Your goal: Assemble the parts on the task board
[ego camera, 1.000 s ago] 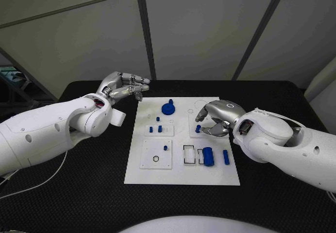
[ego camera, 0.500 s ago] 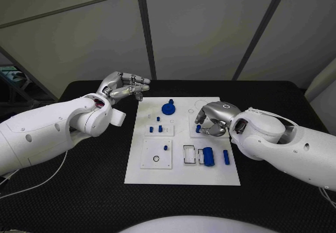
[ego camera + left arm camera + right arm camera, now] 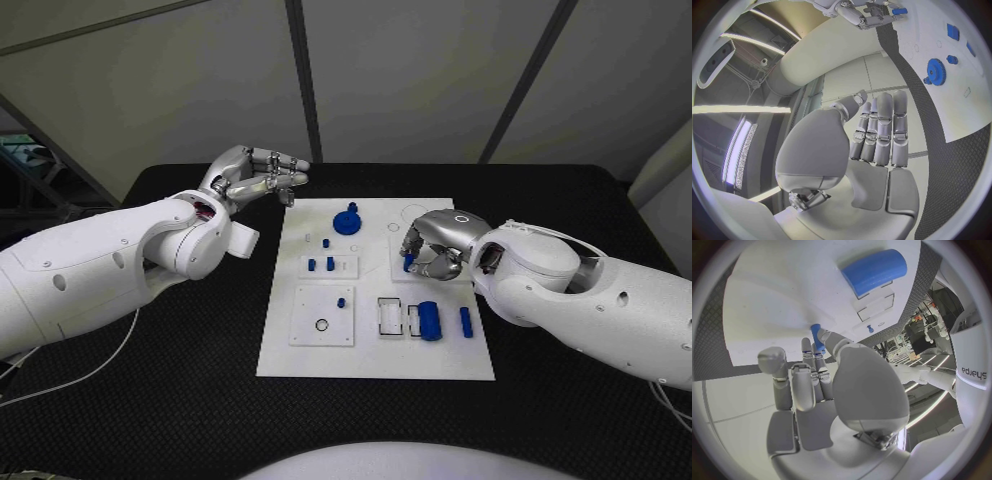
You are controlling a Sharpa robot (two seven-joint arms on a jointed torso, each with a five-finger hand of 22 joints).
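Over the last second the right hand (image 3: 433, 245) has stayed over the task board (image 3: 375, 350), pinching a small blue peg (image 3: 817, 337) just right of the blue gear (image 3: 346, 221). A tilted peg could jam. The left hand (image 3: 260, 178) hovers beyond the board's far-left corner over the desk (image 3: 173, 400), fingers curled, holding nothing.

Pale panelled wall (image 3: 418, 80) behind black table (image 3: 173, 380).

Matt white task board (image 3: 375, 350), seemingly plastic, on a rough-textured black table (image 3: 173, 400).
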